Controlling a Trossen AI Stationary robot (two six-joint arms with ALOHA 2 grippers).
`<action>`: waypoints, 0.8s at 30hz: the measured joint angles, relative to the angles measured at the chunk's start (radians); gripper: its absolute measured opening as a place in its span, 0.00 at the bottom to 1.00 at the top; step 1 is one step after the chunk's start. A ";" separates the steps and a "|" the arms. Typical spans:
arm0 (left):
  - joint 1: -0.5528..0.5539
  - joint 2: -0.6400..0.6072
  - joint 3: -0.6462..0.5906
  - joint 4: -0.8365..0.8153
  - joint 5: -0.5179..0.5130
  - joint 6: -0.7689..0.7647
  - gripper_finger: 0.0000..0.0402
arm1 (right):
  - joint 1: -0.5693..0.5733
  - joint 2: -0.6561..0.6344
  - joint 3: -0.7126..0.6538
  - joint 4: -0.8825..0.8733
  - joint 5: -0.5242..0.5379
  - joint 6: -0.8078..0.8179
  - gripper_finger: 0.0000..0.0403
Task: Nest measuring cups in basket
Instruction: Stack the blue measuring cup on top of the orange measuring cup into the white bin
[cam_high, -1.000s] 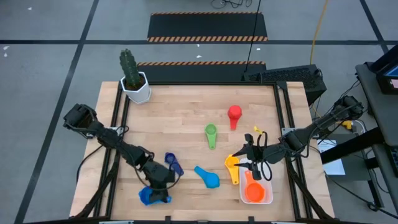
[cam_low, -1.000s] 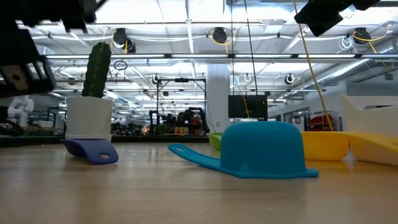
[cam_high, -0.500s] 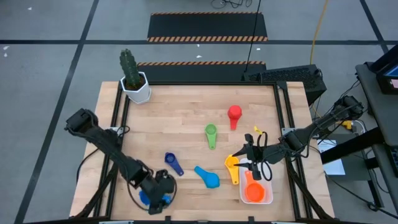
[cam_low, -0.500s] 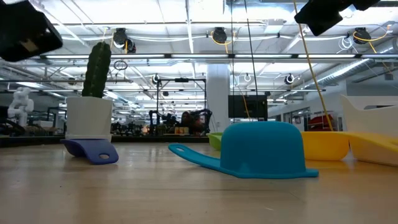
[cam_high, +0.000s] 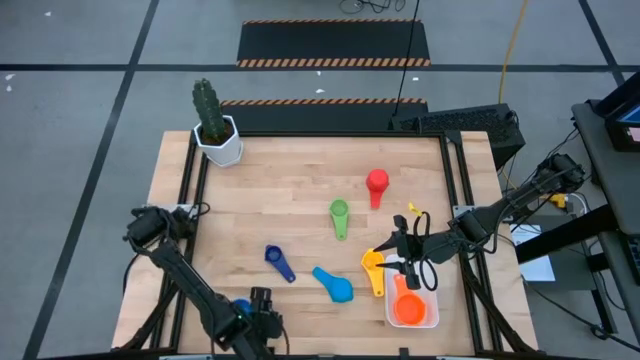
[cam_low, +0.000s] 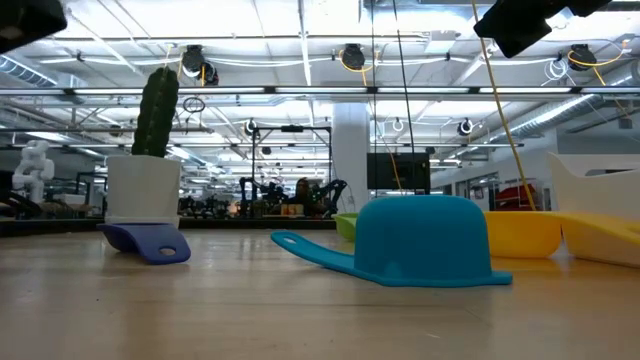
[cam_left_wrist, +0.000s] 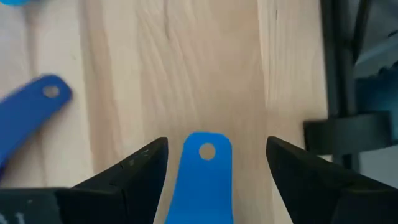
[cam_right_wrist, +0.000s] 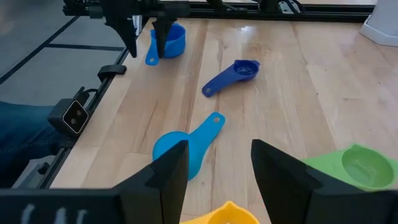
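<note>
Hovering left gripper (cam_left_wrist: 214, 177): fingers spread wide, straddling the handle of a blue cup (cam_left_wrist: 200, 180) at the table's near left edge; nothing pinched.
Blue cup between the fingers: handle with its hang-hole lies in the gap, touching neither finger; in the right wrist view the bowl (cam_right_wrist: 169, 39) sits just behind the fingers.
Dark blue cup (cam_high: 278, 262): near this gripper, farther in on the table (cam_high: 300, 180), lying apart from other cups.
Light blue cup (cam_high: 335, 285): beyond the dark blue one, toward the right arm, bowl mouth-down in the low view (cam_low: 420, 240).
Right gripper (cam_high: 398, 262): fingers parted, holding nothing, waiting above the far end of the basket (cam_high: 432, 318).
Yellow cup (cam_high: 373, 265): just beside the right gripper, on its inner side, touching the basket's edge.
Orange cup (cam_high: 407, 306): inside the basket, just past the right gripper.
Green cup (cam_high: 339, 215): farther out from the right gripper, toward the table's middle.
Red cup (cam_high: 377, 184): beyond the green one, apart from it.
Cactus pot (cam_high: 217, 140): far left corner, well apart from both grippers.
</note>
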 joint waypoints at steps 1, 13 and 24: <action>-0.002 0.008 0.000 -0.013 0.000 -0.002 0.69 | 0.000 0.000 0.000 0.000 0.000 0.000 0.41; 0.036 0.023 0.000 -0.256 -0.089 -0.021 0.69 | 0.000 0.000 0.000 0.000 -0.001 -0.011 0.41; 0.197 -0.112 0.000 -0.392 0.025 -0.366 0.67 | 0.000 0.000 0.000 0.000 -0.001 0.000 0.41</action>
